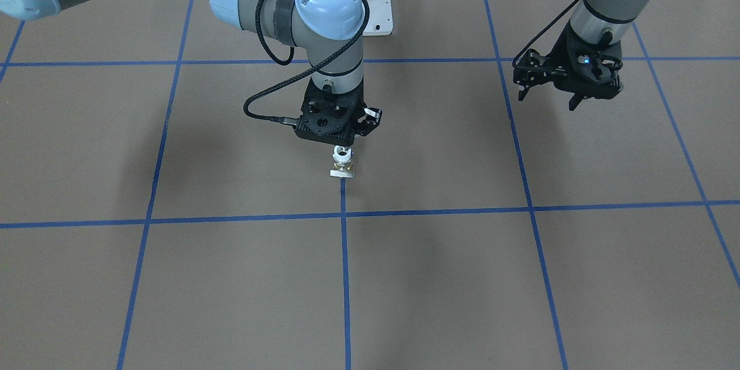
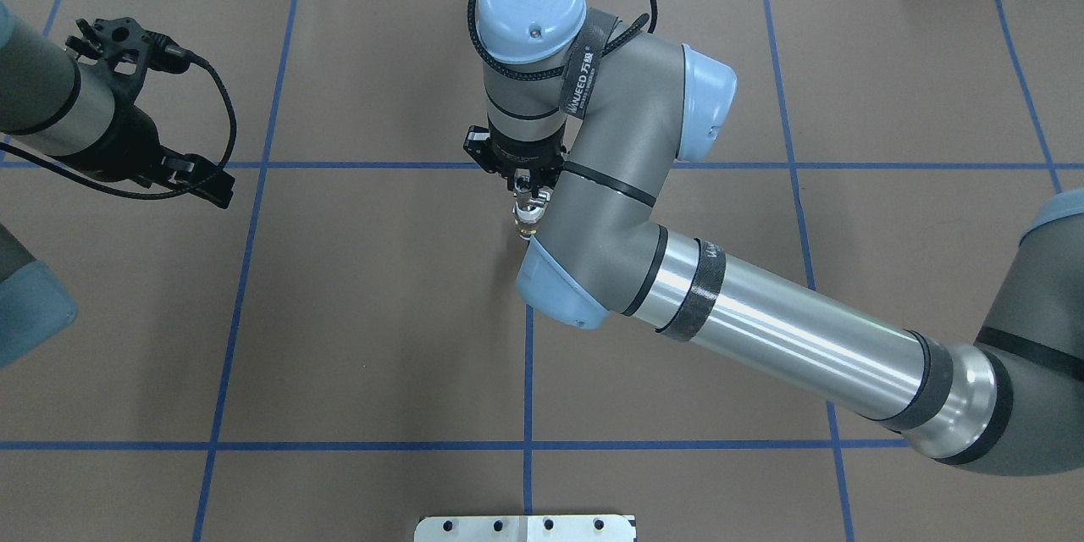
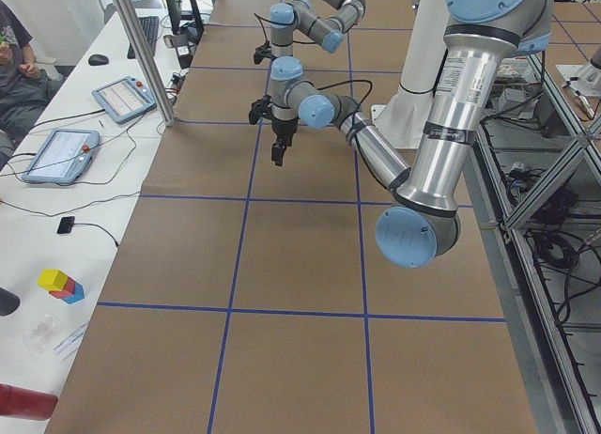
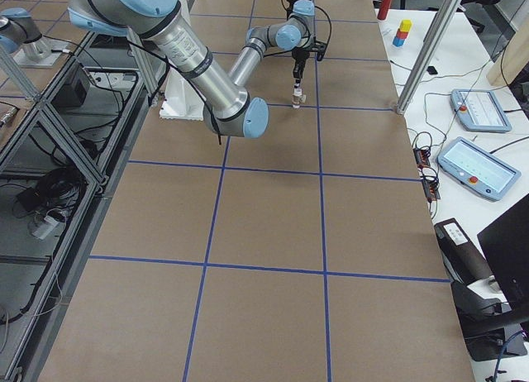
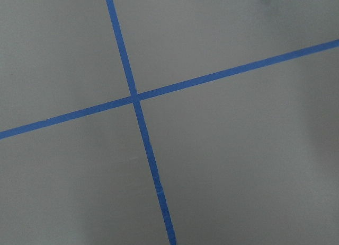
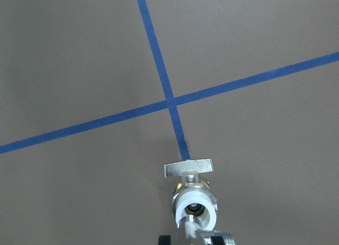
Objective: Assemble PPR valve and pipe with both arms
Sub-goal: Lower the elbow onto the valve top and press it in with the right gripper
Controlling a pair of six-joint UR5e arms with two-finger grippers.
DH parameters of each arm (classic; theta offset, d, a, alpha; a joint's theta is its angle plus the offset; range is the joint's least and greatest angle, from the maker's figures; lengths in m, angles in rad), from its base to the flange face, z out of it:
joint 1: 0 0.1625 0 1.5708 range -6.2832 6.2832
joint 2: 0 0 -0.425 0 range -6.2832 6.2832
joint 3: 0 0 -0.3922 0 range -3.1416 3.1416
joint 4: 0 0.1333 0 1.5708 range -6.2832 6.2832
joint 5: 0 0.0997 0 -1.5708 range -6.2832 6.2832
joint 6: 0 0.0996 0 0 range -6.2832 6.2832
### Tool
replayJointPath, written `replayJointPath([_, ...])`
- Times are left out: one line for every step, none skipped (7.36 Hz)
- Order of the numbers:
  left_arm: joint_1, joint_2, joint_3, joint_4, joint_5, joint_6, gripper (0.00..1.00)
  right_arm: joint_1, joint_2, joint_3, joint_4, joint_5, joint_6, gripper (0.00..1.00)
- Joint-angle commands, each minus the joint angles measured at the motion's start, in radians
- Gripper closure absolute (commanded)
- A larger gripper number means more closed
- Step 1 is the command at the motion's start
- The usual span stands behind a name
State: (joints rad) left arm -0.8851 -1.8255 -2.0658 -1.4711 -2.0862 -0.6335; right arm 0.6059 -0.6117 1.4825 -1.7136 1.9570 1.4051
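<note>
The PPR valve [image 6: 193, 198] has a white ring end, a brass middle and a flat pale tab handle [image 6: 188, 168]. It is below my right gripper [image 1: 342, 147], which is shut on a small silver piece just above its white end near the table's middle. The tab sits low at a blue tape line; I cannot tell if it touches. The valve also shows in the front view [image 1: 342, 163] and the overhead view [image 2: 529, 216]. The silver piece [image 6: 213, 234] is ridged; I cannot tell whether it is the pipe. My left gripper [image 1: 574, 103] hangs open and empty, far off on my left side [image 2: 201, 180].
Brown paper with a blue tape grid [image 5: 135, 99] covers the table. The white base plate [image 1: 384, 6] stands behind the right gripper. An operators' side table with tablets [image 3: 122, 96] and coloured blocks [image 3: 58, 284] runs along the far edge.
</note>
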Motion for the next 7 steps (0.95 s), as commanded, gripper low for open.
replayJointPath([0.0, 0.0, 0.001, 0.0, 0.0, 0.0, 0.01, 0.0, 0.0, -0.004, -0.001, -0.006, 0.0, 1.0])
replayJointPath([0.0, 0.0, 0.001, 0.0, 0.0, 0.0, 0.01, 0.0, 0.003, -0.007, 0.0, -0.013, 0.0, 1.0])
replayJointPath([0.0, 0.0, 0.0, 0.0, 0.0, 0.0, 0.01, 0.0, 0.001, -0.007, 0.0, -0.015, 0.0, 1.0])
replayJointPath([0.0, 0.0, -0.002, 0.0, 0.0, 0.0, 0.01, 0.0, 0.001, -0.01, 0.0, -0.015, 0.0, 1.0])
replayJointPath([0.0, -0.002, -0.002, 0.0, 0.0, -0.002, 0.01, 0.0, 0.003, -0.01, 0.0, -0.016, 0.0, 1.0])
replayJointPath([0.0, 0.0, -0.002, 0.0, 0.0, -0.002, 0.01, 0.0, 0.003, -0.011, 0.0, -0.016, 0.0, 1.0])
replayJointPath([0.0, -0.002, -0.002, 0.0, 0.0, -0.002, 0.01, -0.003, 0.001, -0.011, 0.0, -0.016, 0.0, 1.0])
